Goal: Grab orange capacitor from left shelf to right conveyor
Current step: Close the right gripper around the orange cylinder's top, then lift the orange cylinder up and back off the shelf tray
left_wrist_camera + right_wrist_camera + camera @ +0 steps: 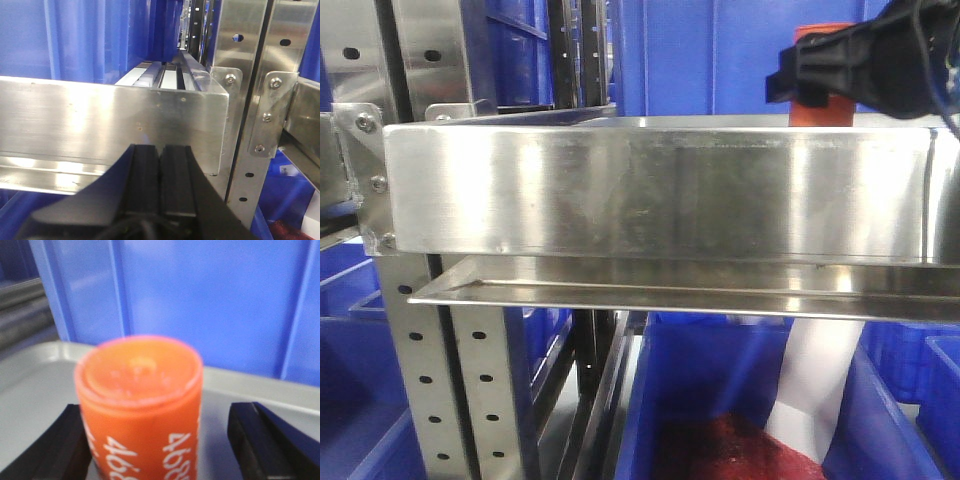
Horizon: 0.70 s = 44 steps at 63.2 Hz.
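The orange capacitor [140,390] is seen standing upright on the left shelf [650,190], towards the shelf's right end in the front view. It is framed by the right pincer [159,425], which is spread around it. One of the black fingers [50,445] lies close against the cylinder's side, though contact cannot be confirmed, and the other is separated from it by a visible strip of shelf floor. The grasp is therefore judged not yet made: the approach is done, while the squeeze, the lift over the lip and the carry to the right conveyor are all left. That conveyor is shown in none of the views. The capacitor is a smooth-sleeved cylinder with a flat, shallowly rimmed top, and white "4680" is printed on its side. The shelf is of brushed stainless steel, with a tall front lip streaked by reflections, a folded flange beneath and a matt grey floor. It is carried on grey perforated uprights [470,400] fixed with bolted brackets. Ribbed blue plastic bins [720,50] are stacked behind and below it. The left pincer [160,180] is clenched on nothing, its two flat black pads pressed together, and it is pointed at the shelf's front lip, well away from the capacitor.
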{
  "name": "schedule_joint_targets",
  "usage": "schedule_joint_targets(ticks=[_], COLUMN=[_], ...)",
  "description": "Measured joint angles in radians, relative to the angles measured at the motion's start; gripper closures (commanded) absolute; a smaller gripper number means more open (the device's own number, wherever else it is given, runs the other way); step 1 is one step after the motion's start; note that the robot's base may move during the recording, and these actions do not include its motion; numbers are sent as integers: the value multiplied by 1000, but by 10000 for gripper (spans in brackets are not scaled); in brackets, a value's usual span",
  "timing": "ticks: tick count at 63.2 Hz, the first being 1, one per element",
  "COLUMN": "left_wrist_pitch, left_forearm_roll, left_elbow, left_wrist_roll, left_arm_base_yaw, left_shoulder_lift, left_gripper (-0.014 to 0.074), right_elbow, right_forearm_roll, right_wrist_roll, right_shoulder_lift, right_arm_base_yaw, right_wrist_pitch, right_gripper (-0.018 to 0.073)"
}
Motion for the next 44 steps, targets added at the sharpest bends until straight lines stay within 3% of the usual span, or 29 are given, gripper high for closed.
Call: schedule_joint_targets(ticks=[14, 21, 36, 44], left_wrist_pitch=[0, 0, 0, 0], left_forearm_roll=[0, 0, 0, 0], left_elbow=[0, 0, 0, 0], left_wrist_roll=[0, 0, 0, 0], left_arm_base_yaw=[0, 0, 0, 0], left_shoulder_lift=[0, 0, 0, 0], left_gripper=[723, 723, 723, 723], right_elbow=[-23, -25, -25, -25], right_forearm_roll=[-4, -4, -6, -20], right_wrist_roll=[0, 0, 0, 0], right_shoulder_lift=[17, 13, -122, -255], right_arm_base_yaw=[0, 0, -15, -72], right_wrist_pitch=[-4, -6, 127, 256], right_gripper=[331, 434, 441, 441])
